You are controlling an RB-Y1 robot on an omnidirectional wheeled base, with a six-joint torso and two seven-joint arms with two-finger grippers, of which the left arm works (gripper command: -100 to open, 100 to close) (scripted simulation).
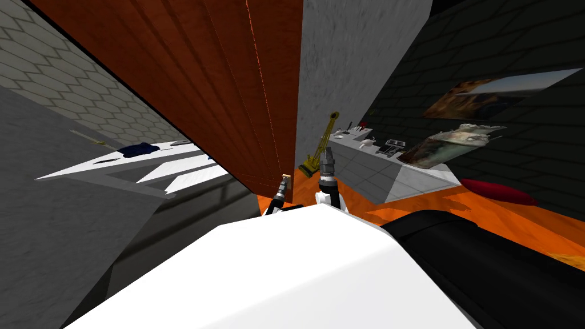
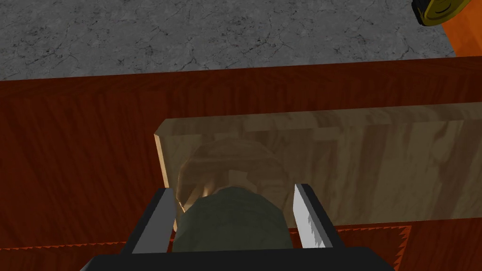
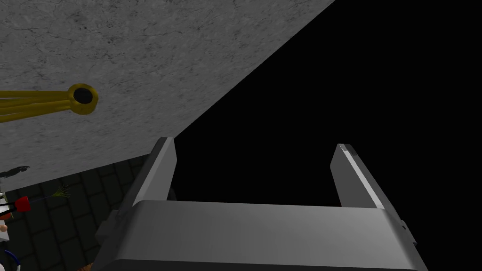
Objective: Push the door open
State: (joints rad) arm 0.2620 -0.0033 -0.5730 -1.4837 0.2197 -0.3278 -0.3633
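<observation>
The red-brown wooden door [image 1: 228,85] stands right in front of me, its right edge against a grey marbled wall [image 1: 343,68]. My left gripper [image 1: 284,184] is at the door's low right part, on the pale wooden plate [image 1: 287,181] fixed there.

In the left wrist view the left gripper [image 2: 233,188] is closed on the door knob [image 2: 235,216], a rounded knob that is dark olive toward me and tan where it meets the plate [image 2: 353,164]. One finger [image 2: 160,221] lies along each side of the knob. The plate is a long light board on the door [image 2: 80,155], with the grey wall [image 2: 188,33] beyond the door's edge.

My right gripper [image 1: 328,153] is raised just right of the left one, in front of the grey wall and close to a yellow lattice stand [image 1: 320,143]. In the right wrist view its fingers [image 3: 160,174] are spread apart around nothing, with a black area behind the right gripper [image 3: 254,141]. The stand's ringed yellow tip [image 3: 82,98] shows against the wall [image 3: 117,47].

Farther right, a grey counter [image 1: 371,165] carries small items on an orange floor [image 1: 485,214]. To the far left is a white table [image 1: 114,163].
</observation>
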